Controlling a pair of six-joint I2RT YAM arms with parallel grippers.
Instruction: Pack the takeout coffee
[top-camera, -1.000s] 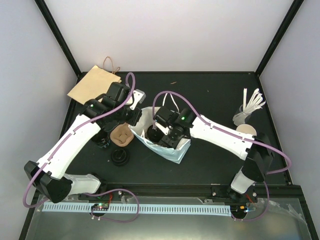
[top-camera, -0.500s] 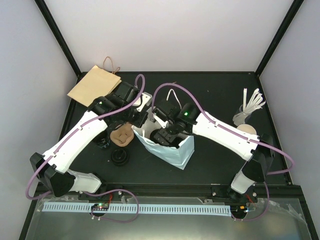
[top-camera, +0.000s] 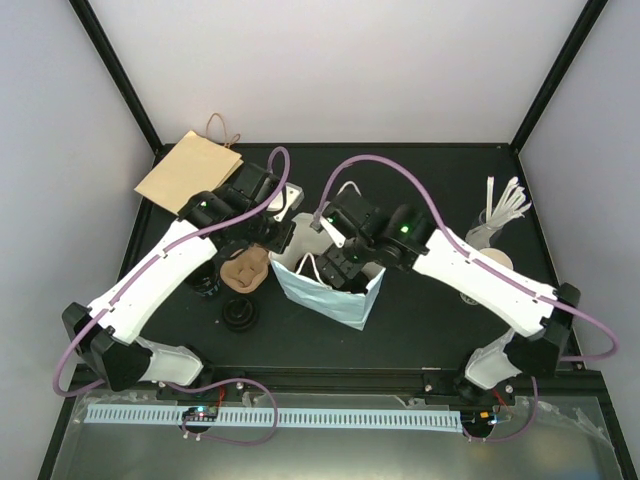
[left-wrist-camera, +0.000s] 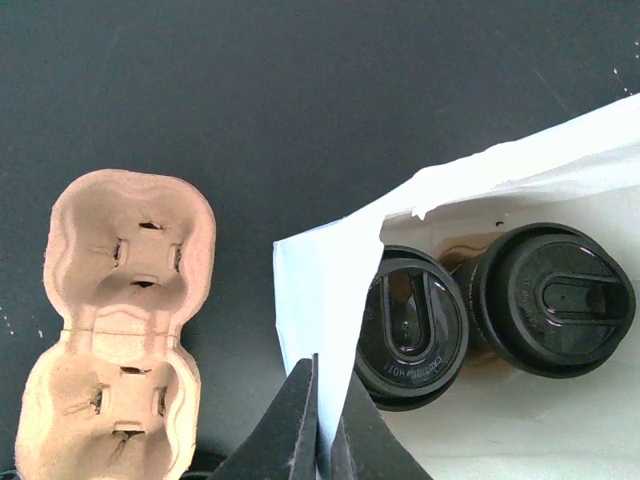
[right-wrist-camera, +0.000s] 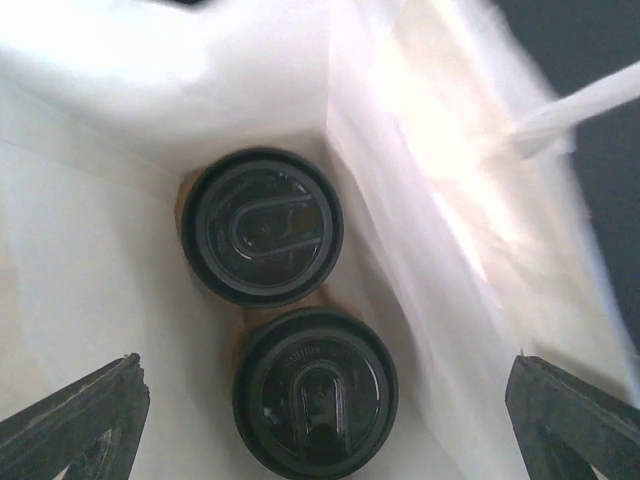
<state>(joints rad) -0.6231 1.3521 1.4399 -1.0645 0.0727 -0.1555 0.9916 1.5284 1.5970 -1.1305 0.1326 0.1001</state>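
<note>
- The left gripper is pinching the top edge of the white bag. Its two fingers are squeezing tight on the paper (low in the middle of the left wrist view).
- The white bag is standing open on the black table, in the middle of the top view.
- The first coffee cup is sitting down inside the bag, near the middle of the right wrist view. Its black lid is facing up.
- The second coffee cup is sitting right next to it, lower in that view, also with a black lid.
- The right gripper is hanging over the bag's open top. Its fingers are spreading wide and holding nothing.
- A cardboard cup tray is lying on the table just left of the bag.
- A brown bag is lying flat in the upper left of the top view.
- Some loose black lids are sitting below the tray.
</note>
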